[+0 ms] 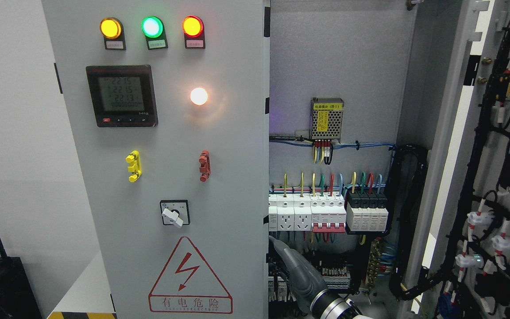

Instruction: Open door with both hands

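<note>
Where the arm rises from the bottom edge right of the middle, we list it as the right; its hand is mostly in view, its tip at the edge of the left door, but we cannot tell whether the fingers are apart or curled. A long grey finger shows, reaching up to that door's edge. Left door: closed, facing us, with yellow, green and red lamps, a meter reading 221.5, 221.5, 221.3, and a warning triangle marked 有电危险. Right door: swung open, cut off at the frame's right. Inside, breakers; their labels are unreadable.
</note>
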Controlling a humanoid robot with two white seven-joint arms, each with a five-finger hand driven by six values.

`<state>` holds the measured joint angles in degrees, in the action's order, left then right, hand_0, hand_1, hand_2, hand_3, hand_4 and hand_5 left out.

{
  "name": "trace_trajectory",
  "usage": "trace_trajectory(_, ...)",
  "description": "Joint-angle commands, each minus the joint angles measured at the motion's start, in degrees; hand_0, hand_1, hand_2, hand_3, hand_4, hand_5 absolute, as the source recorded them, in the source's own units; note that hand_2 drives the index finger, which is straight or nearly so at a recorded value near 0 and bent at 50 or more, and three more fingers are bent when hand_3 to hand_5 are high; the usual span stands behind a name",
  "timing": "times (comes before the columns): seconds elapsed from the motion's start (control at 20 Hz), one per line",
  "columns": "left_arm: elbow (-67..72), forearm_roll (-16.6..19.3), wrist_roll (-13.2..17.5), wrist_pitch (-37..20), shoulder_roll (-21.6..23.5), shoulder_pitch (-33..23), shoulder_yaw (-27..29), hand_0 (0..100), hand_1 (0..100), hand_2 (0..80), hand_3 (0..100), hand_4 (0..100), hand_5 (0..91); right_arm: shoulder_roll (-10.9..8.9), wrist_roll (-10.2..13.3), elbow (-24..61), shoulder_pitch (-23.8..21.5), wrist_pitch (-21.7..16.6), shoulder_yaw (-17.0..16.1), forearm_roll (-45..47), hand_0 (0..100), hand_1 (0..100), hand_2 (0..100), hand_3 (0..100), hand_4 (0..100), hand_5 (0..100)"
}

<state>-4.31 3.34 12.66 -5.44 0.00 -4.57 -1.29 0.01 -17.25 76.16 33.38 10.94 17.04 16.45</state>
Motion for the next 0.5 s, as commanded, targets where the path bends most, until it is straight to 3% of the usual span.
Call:
trace_trajectory(0.0,0.0,0.0,0.0,0.1,-1.5,0.0,-0.6,0,0,0.0,0,0,0.0,1.31,-1.0,-1.1,0.3,0.0,-0.2,0.1,38,0,0,0,0,0)
trace_trajectory(0.05,0.0,0.0,0.0,0.1,-1.5,0.0,-0.6,0,0,0.0,0,0,0.0,1.31,-2.1,-1.2,0.5,0.0,-0.3,0.1,38,0,0,0,0,0)
trace_trajectory(0.45,0.0,0.0,0.0,0.0,-1.5,0.0,-0.6,0,0,0.0,0,0,0.0,1.40,-2.6,-2.8,1.5,-0.3,-0.3,0.2,38,0,0,0,0,0)
